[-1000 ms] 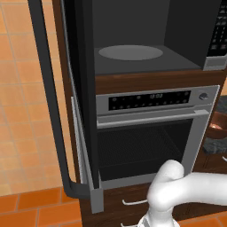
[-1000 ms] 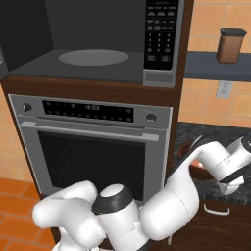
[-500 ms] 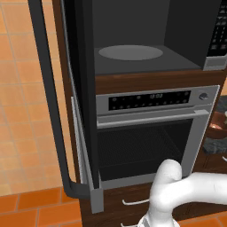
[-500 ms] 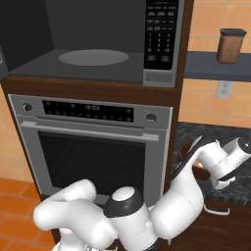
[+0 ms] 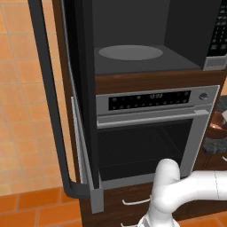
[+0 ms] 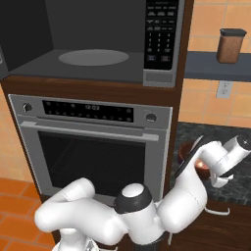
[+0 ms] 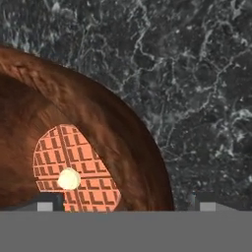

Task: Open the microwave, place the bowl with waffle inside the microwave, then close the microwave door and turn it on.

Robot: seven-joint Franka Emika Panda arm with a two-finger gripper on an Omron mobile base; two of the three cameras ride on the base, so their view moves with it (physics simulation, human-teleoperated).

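Note:
The microwave [image 6: 98,44] stands open, its round grey plate [image 5: 131,52] bare in the dark cavity. The microwave door [image 5: 82,80] is swung out to the left, its long dark handle [image 5: 49,97] facing me. The reddish-brown bowl [image 7: 113,128] sits on the dark stone counter [image 7: 197,74] right of the oven and holds an orange waffle [image 7: 74,172] with a pale butter pat. My gripper [image 7: 125,204] hangs open just above the bowl, one fingertip [image 7: 47,203] over the waffle and the other outside the rim. In the right base view the gripper [image 6: 219,179] partly hides the bowl [image 6: 188,153].
The silver oven [image 6: 93,147] sits shut below the microwave. The keypad strip [image 6: 161,34] runs down the microwave's right side. A brown jar [image 6: 230,45] stands on a shelf above the counter. My arm's elbow [image 6: 132,196] bends low in front of the oven.
My arm's elbow has shifted a little to the right while the hand has moved left, in toward the bowl. The microwave door and bowl have not moved.

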